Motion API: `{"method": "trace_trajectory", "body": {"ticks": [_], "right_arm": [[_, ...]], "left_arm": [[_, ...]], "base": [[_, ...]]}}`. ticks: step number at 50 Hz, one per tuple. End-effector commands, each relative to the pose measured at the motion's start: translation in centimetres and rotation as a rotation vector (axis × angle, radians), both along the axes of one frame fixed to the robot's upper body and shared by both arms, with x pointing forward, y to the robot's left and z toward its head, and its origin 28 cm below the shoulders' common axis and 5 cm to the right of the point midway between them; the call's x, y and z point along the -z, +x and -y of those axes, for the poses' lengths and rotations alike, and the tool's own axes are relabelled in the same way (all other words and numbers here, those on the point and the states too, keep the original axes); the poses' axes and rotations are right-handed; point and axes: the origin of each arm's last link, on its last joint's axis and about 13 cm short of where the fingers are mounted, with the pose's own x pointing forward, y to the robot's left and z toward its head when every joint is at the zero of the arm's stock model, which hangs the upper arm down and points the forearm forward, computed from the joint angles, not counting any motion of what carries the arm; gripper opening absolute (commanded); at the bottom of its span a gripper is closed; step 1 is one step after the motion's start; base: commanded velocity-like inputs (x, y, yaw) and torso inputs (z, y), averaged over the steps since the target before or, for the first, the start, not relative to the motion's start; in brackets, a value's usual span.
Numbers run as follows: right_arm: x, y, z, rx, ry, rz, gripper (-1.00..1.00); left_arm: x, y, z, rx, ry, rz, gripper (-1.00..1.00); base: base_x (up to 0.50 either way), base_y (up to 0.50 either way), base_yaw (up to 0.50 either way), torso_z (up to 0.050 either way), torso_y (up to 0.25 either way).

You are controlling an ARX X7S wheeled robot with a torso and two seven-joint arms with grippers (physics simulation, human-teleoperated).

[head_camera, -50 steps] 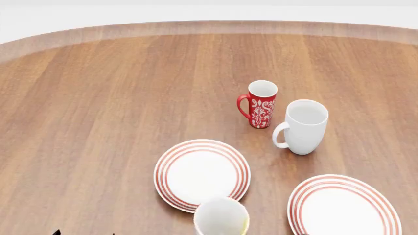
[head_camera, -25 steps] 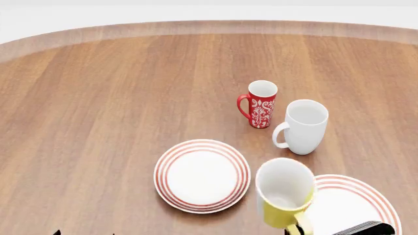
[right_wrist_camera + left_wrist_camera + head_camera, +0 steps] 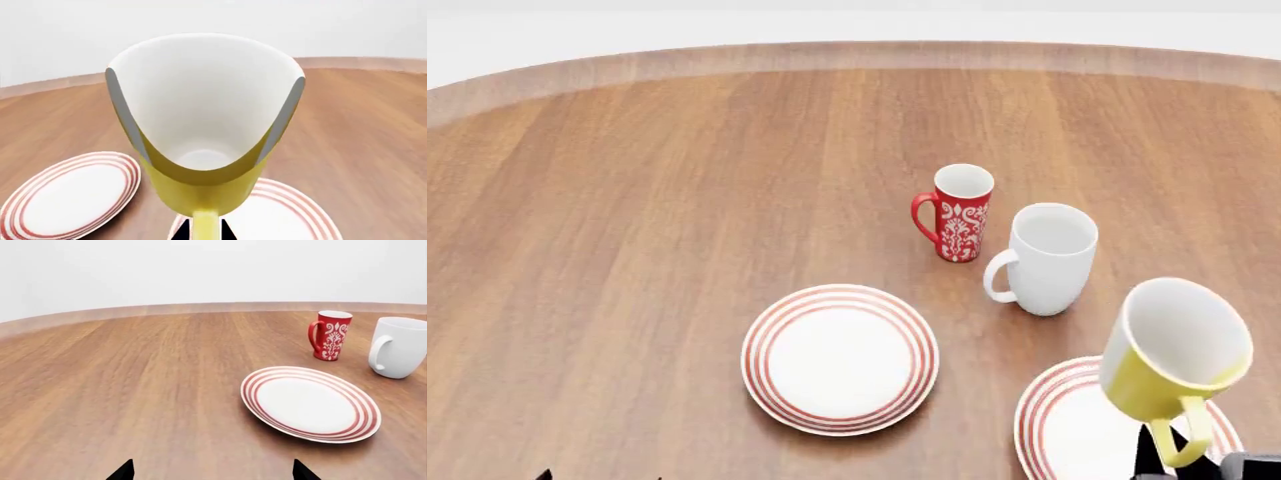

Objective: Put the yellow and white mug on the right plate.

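The yellow and white mug (image 3: 1169, 360) hangs in the air above the right plate (image 3: 1065, 420), tilted, held by its yellow handle. My right gripper (image 3: 1174, 455) is shut on that handle at the lower right edge of the head view. In the right wrist view the mug (image 3: 203, 135) fills the middle, white inside, with the gripper (image 3: 205, 231) closed on the handle and the right plate (image 3: 287, 215) below it. My left gripper (image 3: 210, 472) is open and empty, low over bare table near the left plate (image 3: 310, 402).
The left plate (image 3: 841, 357) lies mid-table. A plain white mug (image 3: 1044, 258) and a red-and-white patterned mug (image 3: 958, 213) stand behind the plates. The round wooden table's far edge (image 3: 854, 52) curves across the back.
The right gripper has carried the yellow mug from the front centre to the right and up, from beside the left plate to above the right plate. The left arm has not moved.
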Motion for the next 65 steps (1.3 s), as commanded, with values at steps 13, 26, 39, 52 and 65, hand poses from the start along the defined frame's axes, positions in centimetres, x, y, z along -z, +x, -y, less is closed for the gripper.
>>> {"method": "trace_trajectory", "body": {"ticks": [13, 26, 39, 52, 65], "right_arm": [[1.4, 1.6, 0.4, 0.131, -0.042, -0.065, -1.0], [2.7, 3.0, 0.2, 0.126, -0.055, -0.116, -1.0], [2.9, 4.3, 0.1, 0.137, -0.067, -0.138, -1.0], [3.8, 5.9, 0.4, 0.16, -0.067, -0.19, -1.0], [5.4, 5.9, 0.5, 0.166, -0.082, -0.236, -1.0]], "left_arm": [[0.0, 0.0, 0.0, 0.007, -0.001, 0.004, 1.0], [0.1, 0.0, 0.0, 0.007, 0.001, 0.003, 1.0], [0.2, 0.0, 0.1, 0.009, 0.001, 0.001, 1.0], [0.2, 0.1, 0.0, 0.008, 0.001, 0.0, 1.0], [0.2, 0.1, 0.0, 0.006, 0.003, 0.001, 1.0]], "base": [[0.0, 0.0, 0.0, 0.0, 0.001], [0.0, 0.0, 0.0, 0.0, 0.0], [0.0, 0.0, 0.0, 0.0, 0.001], [0.0, 0.0, 0.0, 0.0, 0.0], [0.0, 0.0, 0.0, 0.0, 0.0]]}}
